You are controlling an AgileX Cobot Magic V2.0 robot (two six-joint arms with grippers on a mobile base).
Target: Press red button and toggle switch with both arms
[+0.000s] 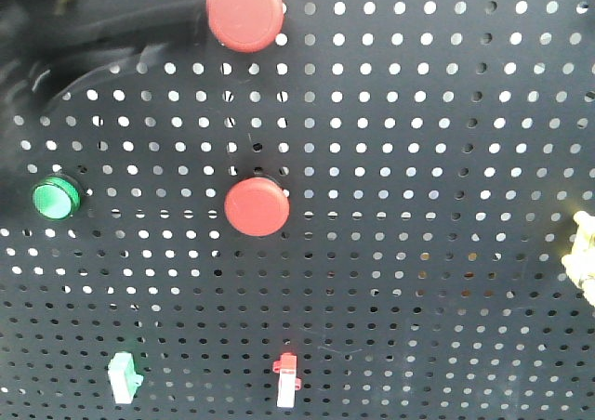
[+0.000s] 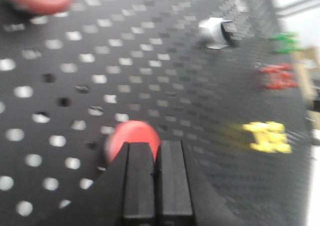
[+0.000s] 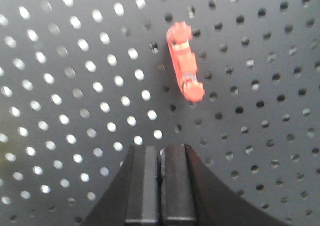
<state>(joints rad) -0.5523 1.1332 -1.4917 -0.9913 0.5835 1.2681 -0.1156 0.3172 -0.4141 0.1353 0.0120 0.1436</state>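
Facing the pegboard [image 1: 437, 206], our left gripper [image 2: 156, 148], closed and empty, is still short of its red button [image 2: 131, 135]; our right gripper [image 3: 161, 151], likewise closed and empty, hovers near its red toggle switch [image 3: 184, 62].

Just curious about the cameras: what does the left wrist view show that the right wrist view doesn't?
Only left wrist: a round red button just ahead of the left hand, plus a yellow switch and a silver knob. Only right wrist: a red toggle switch close ahead of the right hand. Both: the black perforated board, hand shut.
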